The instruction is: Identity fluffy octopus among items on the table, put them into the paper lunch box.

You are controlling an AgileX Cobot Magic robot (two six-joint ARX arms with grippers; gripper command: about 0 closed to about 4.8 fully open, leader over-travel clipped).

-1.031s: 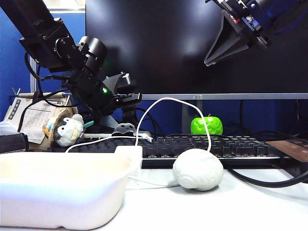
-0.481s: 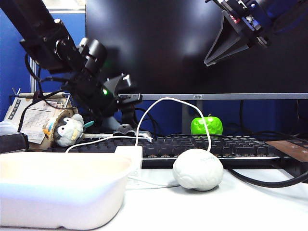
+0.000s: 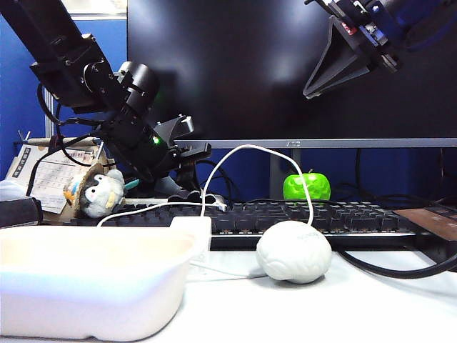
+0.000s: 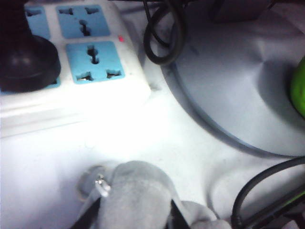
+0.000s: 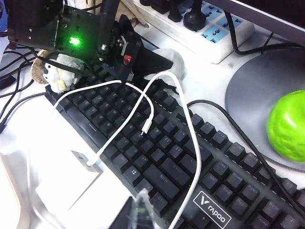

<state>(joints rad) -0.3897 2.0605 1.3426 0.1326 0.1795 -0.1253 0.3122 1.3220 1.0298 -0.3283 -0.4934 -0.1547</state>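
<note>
The fluffy octopus (image 4: 138, 195) shows in the left wrist view as a grey plush lump filling the gap between my left gripper's (image 4: 133, 217) dark fingers, which press on both its sides. In the exterior view that left gripper (image 3: 188, 184) reaches down behind the keyboard, and the toy there is mostly hidden. The right wrist view shows a pale bit of the octopus (image 5: 167, 56) beyond the left gripper. The paper lunch box (image 3: 93, 286), a wide white tray, stands at the front left. My right gripper (image 3: 308, 91) hangs high at the upper right, shut and empty.
A black keyboard (image 3: 321, 214) crosses the middle with a white cable (image 3: 243, 148) arching over it. A white brain-shaped ball (image 3: 293, 251) lies in front, a green apple (image 3: 306, 186) behind. A grey-white plush (image 3: 102, 193) sits at the left. A power strip (image 4: 71, 71) and the monitor's base (image 4: 238, 95) lie by the octopus.
My left gripper has dipped a little lower behind the keyboard and its jaws have narrowed onto the octopus. The right arm has not moved.
</note>
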